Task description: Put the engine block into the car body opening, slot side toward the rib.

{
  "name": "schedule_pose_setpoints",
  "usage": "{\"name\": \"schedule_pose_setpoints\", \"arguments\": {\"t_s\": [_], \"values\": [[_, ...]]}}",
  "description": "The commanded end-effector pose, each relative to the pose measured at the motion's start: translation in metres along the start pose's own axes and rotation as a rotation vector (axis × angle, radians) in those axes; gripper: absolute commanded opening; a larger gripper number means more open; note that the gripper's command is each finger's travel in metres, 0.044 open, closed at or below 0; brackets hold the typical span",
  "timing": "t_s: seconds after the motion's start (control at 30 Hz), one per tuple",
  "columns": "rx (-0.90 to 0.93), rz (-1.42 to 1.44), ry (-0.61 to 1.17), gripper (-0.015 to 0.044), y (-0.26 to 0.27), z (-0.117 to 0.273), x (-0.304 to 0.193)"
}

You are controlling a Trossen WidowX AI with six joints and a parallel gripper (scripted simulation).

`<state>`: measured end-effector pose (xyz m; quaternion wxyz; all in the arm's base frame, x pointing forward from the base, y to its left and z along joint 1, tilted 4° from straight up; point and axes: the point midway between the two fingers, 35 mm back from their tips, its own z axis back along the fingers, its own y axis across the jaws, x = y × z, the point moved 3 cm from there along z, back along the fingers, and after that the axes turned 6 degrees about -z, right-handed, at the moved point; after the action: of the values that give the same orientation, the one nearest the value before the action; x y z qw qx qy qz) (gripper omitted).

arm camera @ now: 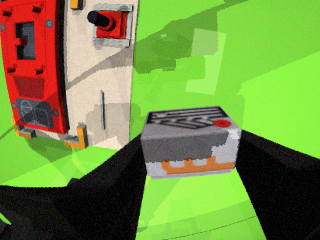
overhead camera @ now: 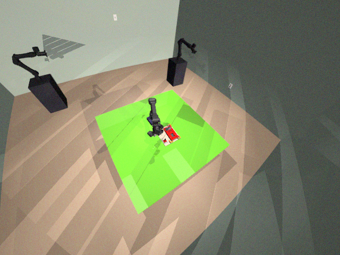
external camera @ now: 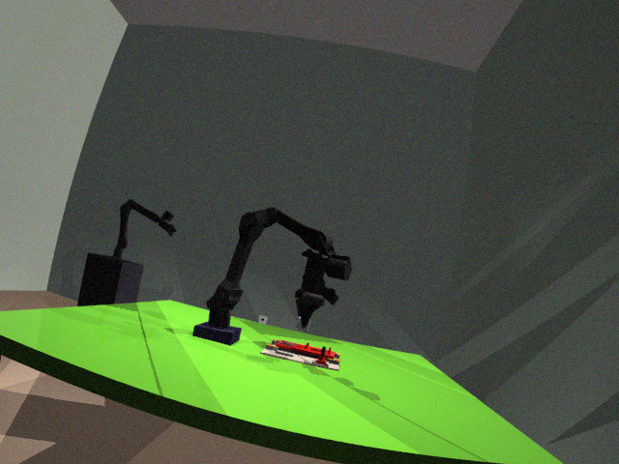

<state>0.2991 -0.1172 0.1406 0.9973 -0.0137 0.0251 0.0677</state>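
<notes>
- The hand (overhead camera: pixel 157 132) (external camera: pixel 304 325) (arm camera: pixel 187 135) is grasping the block (arm camera: pixel 187 146), one finger at each short end.
- The block is above the bench (overhead camera: pixel 132 159) (external camera: pixel 240 390) (arm camera: pixel 280 85), near the car (overhead camera: pixel 171 133) (external camera: pixel 300 347) (arm camera: pixel 30 85), and outside its opening (arm camera: pixel 29 49).
- In the wrist view the block's long axis runs left to right, from finger to finger, roughly crosswise to the long axis of the car, which runs up and down that view.
- Its dark-grooved face points sideways, with one red dot at the right; a long side, grey and white with orange marks, faces the wrist camera.
- I cannot tell which side is the slot side.
- Counted: one block, one car, one white board (overhead camera: pixel 166 143) (external camera: pixel 280 355) (arm camera: pixel 116 75) beneath the car.
- One black-tipped lever (arm camera: pixel 102 20) stands on the board beside the car.
- Four red pegs show on the car in the wrist view, around the opening.
- Three arms in the top view: one over the bench, two on dark stands, one to each stand; the exterior view shows two arms and one stand.
</notes>
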Motion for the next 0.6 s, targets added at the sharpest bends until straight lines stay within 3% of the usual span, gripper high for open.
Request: {"name": "schedule_pose_setpoints", "arguments": {"t_s": [0.0, 0.57], "values": [[-0.001, 0.008, -0.011, 0.0000, 0.001, 0.013, 0.000], [0.006, 0.009, -0.064, 0.0000, 0.000, -0.003, -0.005]]}}
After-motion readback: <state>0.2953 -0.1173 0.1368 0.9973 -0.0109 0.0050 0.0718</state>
